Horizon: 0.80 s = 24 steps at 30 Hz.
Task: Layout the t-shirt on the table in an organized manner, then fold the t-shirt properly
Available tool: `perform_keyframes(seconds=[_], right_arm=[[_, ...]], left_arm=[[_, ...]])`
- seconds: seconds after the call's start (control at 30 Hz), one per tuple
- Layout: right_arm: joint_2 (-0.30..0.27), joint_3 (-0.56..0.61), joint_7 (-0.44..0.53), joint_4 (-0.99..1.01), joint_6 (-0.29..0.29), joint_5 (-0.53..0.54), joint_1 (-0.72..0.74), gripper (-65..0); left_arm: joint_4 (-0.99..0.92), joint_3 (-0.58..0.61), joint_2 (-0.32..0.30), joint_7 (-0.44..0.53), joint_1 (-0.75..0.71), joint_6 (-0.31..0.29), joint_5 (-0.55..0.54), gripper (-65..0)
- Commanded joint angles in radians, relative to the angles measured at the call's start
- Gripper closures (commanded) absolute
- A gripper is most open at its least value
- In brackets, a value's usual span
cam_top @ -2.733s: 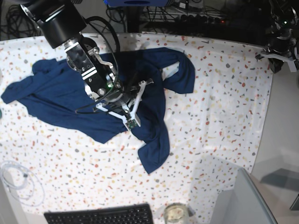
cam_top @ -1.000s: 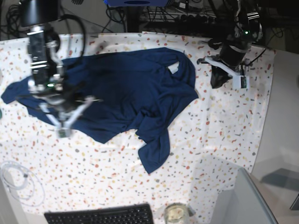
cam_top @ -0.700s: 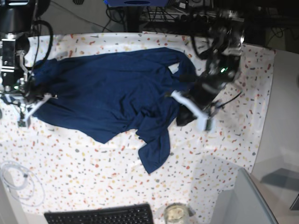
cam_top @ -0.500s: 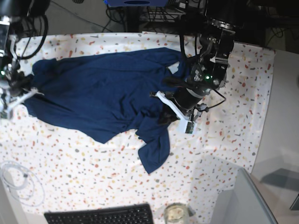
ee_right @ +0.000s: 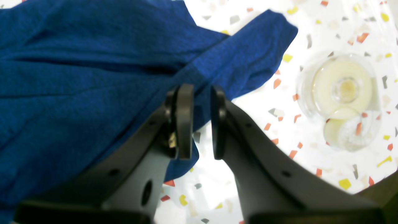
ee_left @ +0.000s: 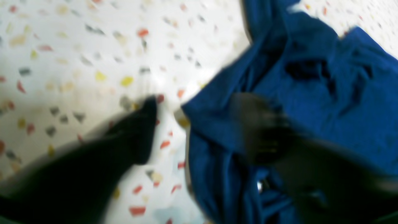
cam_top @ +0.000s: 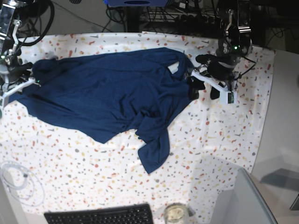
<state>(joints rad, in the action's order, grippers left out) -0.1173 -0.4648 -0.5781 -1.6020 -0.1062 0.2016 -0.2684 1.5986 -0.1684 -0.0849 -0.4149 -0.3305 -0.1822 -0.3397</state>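
At the near edge of the desk (cam_top: 224,140), a black keyboard (cam_top: 100,215) and a small glass jar (cam_top: 176,213) can be seen, with a loop of white cable (cam_top: 18,182) lying off to the base view's left. Nothing special so far.

Further back, the t-shirt (cam_top: 107,93) is spread over the middle and left of the desk. It's mostly opened out but definitely not flat yet: lots of wrinkles, and one bunched flap is trailed down toward the keyboard side.

The left pincer (cam_top: 203,88) is found on the base view's right, just at the shirt's edge near the collar area. Its wrist shot is badly blurred, but the left pincer (ee_left: 199,124) is clearly spread wide, one finger over bare desk and the other over blue cloth, so the shirt's edge is straddled. Nothing is seen to be held by it.

The right pincer (ee_right: 199,121) is over at the opposite end of the shirt, at the base view's far left edge, where it can hardly be made out. From its own camera, the pads are seen parted by only a thin gap, hovering over a sleeve hem. No cloth looks pinched between them. A clear round glass container (ee_right: 342,99) is sat on the desk just beside that sleeve.

Past the far edge, dark cables (cam_top: 187,14) and something blue can be made out.
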Motion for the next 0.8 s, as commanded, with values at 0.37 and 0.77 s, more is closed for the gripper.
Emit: perform_keyframes(seconds=[0.37, 0.77], right_arm=[[-0.014, -0.004, 0.019, -0.01, -0.002, 0.0, 0.001, -10.1], [0.028, -0.139, -0.004, -0.013, -0.074, 0.224, -0.007, -27.8]], left_arm=[[-0.08, 0.026, 0.006, 0.017, 0.034, 0.002, -0.256, -65.0], [-0.16, 0.132, 0.004, 0.017, 0.136, 0.01, -0.263, 0.0]])
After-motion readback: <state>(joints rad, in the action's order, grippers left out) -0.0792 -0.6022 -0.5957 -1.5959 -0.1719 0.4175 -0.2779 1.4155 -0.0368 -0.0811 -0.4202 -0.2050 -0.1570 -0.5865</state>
